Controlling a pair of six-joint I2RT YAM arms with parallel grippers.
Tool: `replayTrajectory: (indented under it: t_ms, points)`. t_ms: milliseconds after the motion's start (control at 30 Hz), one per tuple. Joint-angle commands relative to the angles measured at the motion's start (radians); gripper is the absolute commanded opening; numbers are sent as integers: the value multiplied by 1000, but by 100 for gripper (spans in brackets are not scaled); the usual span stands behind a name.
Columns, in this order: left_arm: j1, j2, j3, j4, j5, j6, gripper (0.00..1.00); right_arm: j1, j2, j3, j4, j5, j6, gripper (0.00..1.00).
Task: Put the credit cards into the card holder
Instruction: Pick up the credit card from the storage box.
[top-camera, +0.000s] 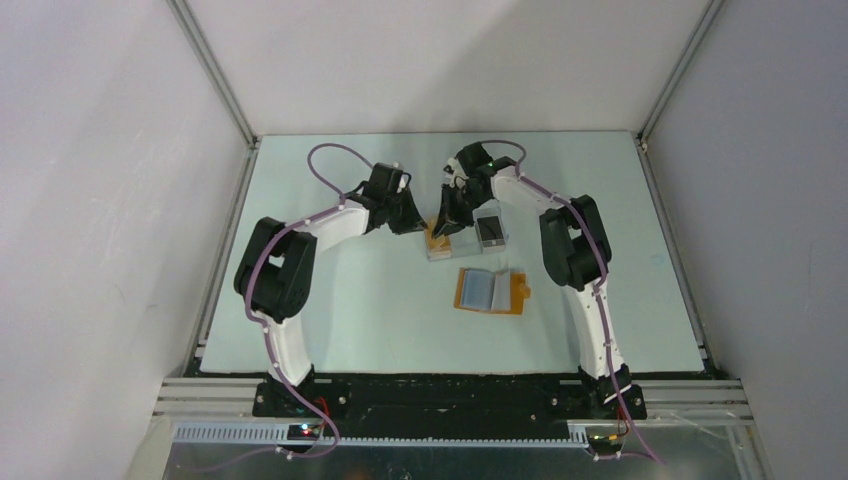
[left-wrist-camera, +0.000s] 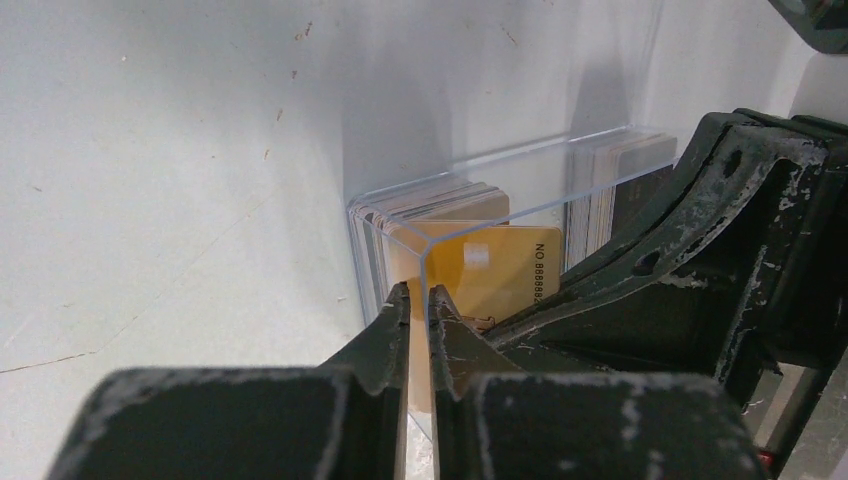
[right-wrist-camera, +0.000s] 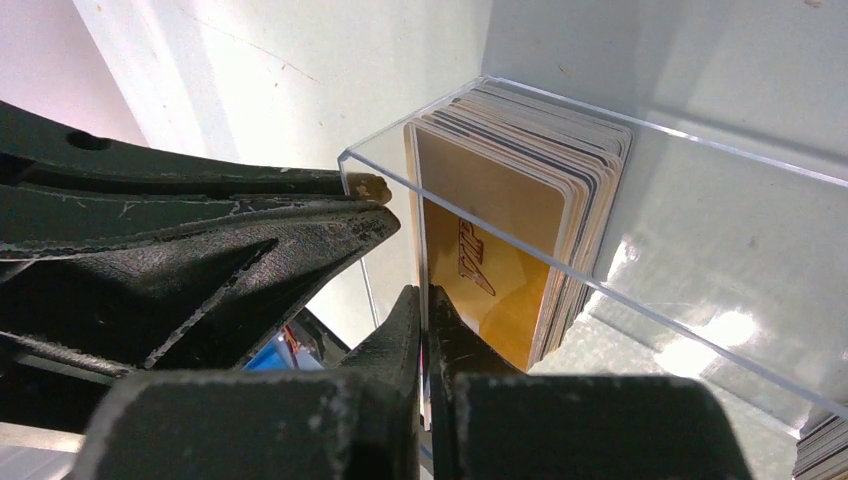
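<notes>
The orange card holder (top-camera: 490, 290) lies open on the table with a light blue card in it, nearer the arm bases than both grippers. A stack of credit cards (right-wrist-camera: 500, 220), orange one facing me, stands in a clear plastic box (top-camera: 437, 245). My right gripper (right-wrist-camera: 422, 292) is shut on the bottom edge of the thin front card of that stack. My left gripper (left-wrist-camera: 418, 290) is shut on the same card (left-wrist-camera: 500, 265). The two grippers (top-camera: 425, 225) (top-camera: 447, 228) meet at the box.
Darker cards (top-camera: 490, 232) stand at the right end of the same clear box; they show behind the orange stack. The right gripper's body (left-wrist-camera: 700, 250) crowds the left wrist view. Walls enclose the table on three sides.
</notes>
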Motion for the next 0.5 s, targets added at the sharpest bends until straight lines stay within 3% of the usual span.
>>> replayTrajectory:
  t_ms: [0,100,200,267,467]
  points:
    - [-7,6,-6,-40,-43,54,0,1,-8,23,-9,24,-8,0]
    - [-7,-73,-11,-41,-65,60,10,6,-62,35,-21,46,-21,0]
    - [-8,-162,-23,-49,-121,60,35,7,-116,46,-49,81,-49,0]
    - [-7,-226,-26,-79,-164,61,43,6,-160,40,-53,93,-68,0]
    - [-12,-396,-111,-123,-184,48,48,0,-360,-118,27,79,-94,0]
